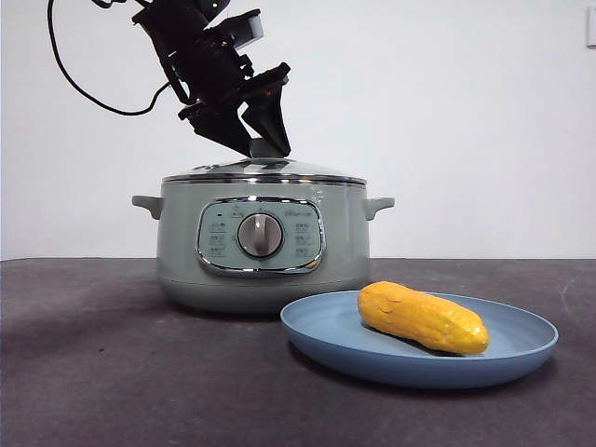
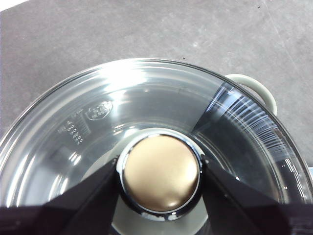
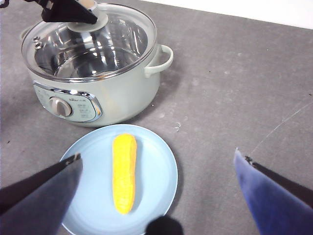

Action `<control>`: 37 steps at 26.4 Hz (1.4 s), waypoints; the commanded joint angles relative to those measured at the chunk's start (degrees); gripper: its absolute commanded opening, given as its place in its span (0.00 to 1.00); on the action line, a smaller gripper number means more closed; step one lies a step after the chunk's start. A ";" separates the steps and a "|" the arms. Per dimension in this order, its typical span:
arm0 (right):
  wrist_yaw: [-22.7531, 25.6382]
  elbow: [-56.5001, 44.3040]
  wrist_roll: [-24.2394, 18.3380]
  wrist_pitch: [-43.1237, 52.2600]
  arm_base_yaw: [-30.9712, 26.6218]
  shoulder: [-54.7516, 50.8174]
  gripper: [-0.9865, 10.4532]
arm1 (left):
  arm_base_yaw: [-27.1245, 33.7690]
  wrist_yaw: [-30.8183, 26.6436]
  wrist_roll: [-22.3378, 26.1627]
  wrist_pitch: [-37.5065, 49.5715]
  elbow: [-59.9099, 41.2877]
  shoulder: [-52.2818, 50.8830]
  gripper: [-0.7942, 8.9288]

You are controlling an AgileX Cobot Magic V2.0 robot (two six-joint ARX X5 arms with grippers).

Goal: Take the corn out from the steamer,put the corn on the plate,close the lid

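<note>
The bumpy yellow-orange oblong corn (image 3: 124,173) lies on its side on the wide, shallow light-blue plate (image 3: 161,171). In the right wrist view its long axis runs from the plate's near rim toward the steamer, 1 tapered end pointing at the pot's dial panel. In the front view (image 1: 422,318) it lies slantwise, the left end slightly higher. It sits near the plate's middle, with bare blue surface on both flanks.

The round pale sage-green steamer (image 1: 182,251) stands just behind the plate; from the front, the plate's rim (image 1: 317,349) overlaps the pot's base at its right. The round glass lid with a chrome rim (image 2: 146,93) rests on the pot, level and closed all round.

The left gripper (image 1: 258,140) comes down from the upper left over the lid, its 2 black jaws set on either side of the knob (image 2: 160,172), right at its chrome collar; whether they press on it, I cannot tell.

The right gripper (image 3: 156,171) hangs above the plate and the dark grey table (image 3: 234,88), jaws spread wide, holding nothing. The table is bare to the right of the pot and plate.
</note>
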 commanded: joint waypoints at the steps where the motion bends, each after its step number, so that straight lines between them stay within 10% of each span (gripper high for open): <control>1: 0.09 -0.22 0.35 0.22 0.07 -0.02 0.58 | -0.44 0.22 0.42 -1.57 -0.17 2.10 0.07; 5: 0.07 -0.22 0.35 0.24 0.07 -0.02 0.58 | -0.39 0.24 0.24 -3.50 -0.17 2.08 0.11; 11: -0.09 -0.22 0.35 0.24 0.07 -0.02 0.58 | -0.07 0.17 0.13 -3.91 -0.13 1.79 0.57; 28: -0.20 -0.22 0.37 -0.13 0.07 -0.02 0.58 | 0.22 0.00 -0.96 -4.90 0.04 -6.51 0.57; 37: -4.59 -0.22 0.46 -0.39 0.07 0.02 0.58 | -0.07 0.50 -2.73 -21.70 0.04 -19.56 0.56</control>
